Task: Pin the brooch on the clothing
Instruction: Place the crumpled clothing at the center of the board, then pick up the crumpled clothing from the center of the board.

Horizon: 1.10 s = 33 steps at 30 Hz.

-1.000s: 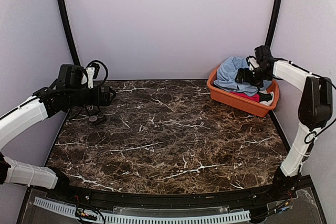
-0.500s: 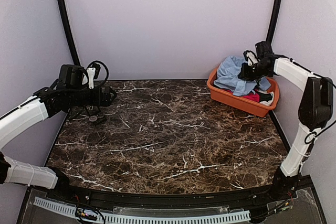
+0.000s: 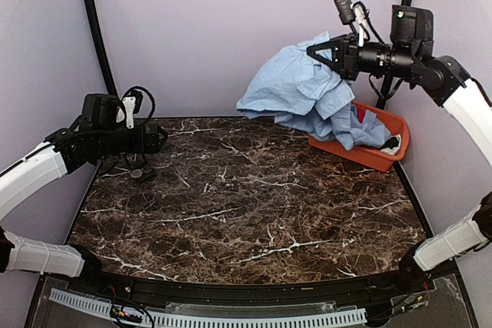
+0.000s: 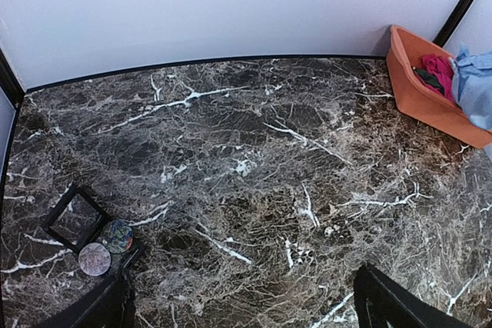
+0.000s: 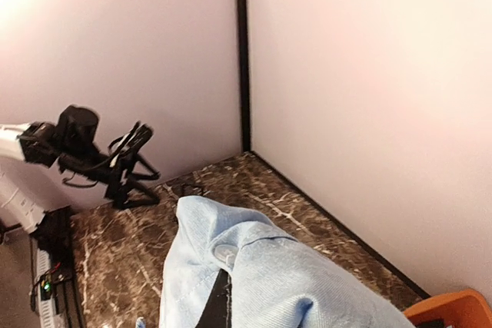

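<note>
1. Top external view, left side of the frame: the left gripper [image 3: 160, 139] hangs over the far left part of the marble table [image 3: 246, 205]. Its jaws are spread wide with nothing between them.
2. Just below it in the frame lies the brooch [image 3: 137, 175], a small round disc flat on the table and clear of the fingers.
3. In the lower left corner of the left wrist view, the brooch [image 4: 117, 236] is the darker of two small discs that touch. The paler disc [image 4: 94, 259] sits to its lower left, and a black square frame [image 4: 74, 220] lies just up and left of them.
4. Along the bottom edge of that view the left gripper's two dark fingers [image 4: 384, 301] stand far apart.
5. At the upper right of the top view, the right gripper [image 3: 324, 53] is pinched tight on the shirt [image 3: 296, 94] and holds it high. The blue cloth hangs in folds, and its lower end trails into the orange tub [image 3: 384, 157] at the right rear corner.
6. A red garment [image 3: 360, 115] shows inside the tub, beside the trailing cloth.
7. In the right wrist view the shirt [image 5: 261, 274] fills the lower middle and partly covers the fingers.
</note>
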Available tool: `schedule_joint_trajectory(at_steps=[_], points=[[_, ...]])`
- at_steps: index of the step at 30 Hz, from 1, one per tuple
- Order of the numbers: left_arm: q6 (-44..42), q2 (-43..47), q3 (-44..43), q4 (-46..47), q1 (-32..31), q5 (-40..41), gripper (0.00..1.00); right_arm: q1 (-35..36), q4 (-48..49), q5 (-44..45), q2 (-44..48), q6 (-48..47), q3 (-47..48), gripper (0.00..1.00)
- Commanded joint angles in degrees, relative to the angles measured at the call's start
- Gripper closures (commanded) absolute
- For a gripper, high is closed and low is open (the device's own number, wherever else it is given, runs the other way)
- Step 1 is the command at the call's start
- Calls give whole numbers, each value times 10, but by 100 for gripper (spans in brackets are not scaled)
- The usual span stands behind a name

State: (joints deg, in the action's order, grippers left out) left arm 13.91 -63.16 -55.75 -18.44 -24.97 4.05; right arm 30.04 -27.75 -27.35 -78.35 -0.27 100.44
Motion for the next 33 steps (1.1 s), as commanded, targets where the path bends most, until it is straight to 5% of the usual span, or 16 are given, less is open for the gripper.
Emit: schedule_joint_trajectory(at_steps=[1,8,9,11,13,18,26,33], points=[[-14,33,11,11,-2,9,1,74,-1,-5,-23,-41,-98,100],[-18,34,13,21,-2,-9,1,168,-36,-35,-69,-85,-176,100],[-18,34,14,22,-2,-10,1,178,-48,-43,-75,-90,-171,89],[-18,31,15,22,-2,-15,1,199,-82,-43,-90,-108,-151,46],[-18,28,15,22,-2,-23,1,214,-109,-29,-98,-124,-132,23],[-19,23,15,26,-2,-38,1,217,-80,57,-45,-128,-132,2],[-16,-3,5,26,-2,-97,1,104,-31,338,12,-29,-171,1],[-13,-6,9,30,-2,-112,1,-2,-19,434,-37,52,-175,1]])
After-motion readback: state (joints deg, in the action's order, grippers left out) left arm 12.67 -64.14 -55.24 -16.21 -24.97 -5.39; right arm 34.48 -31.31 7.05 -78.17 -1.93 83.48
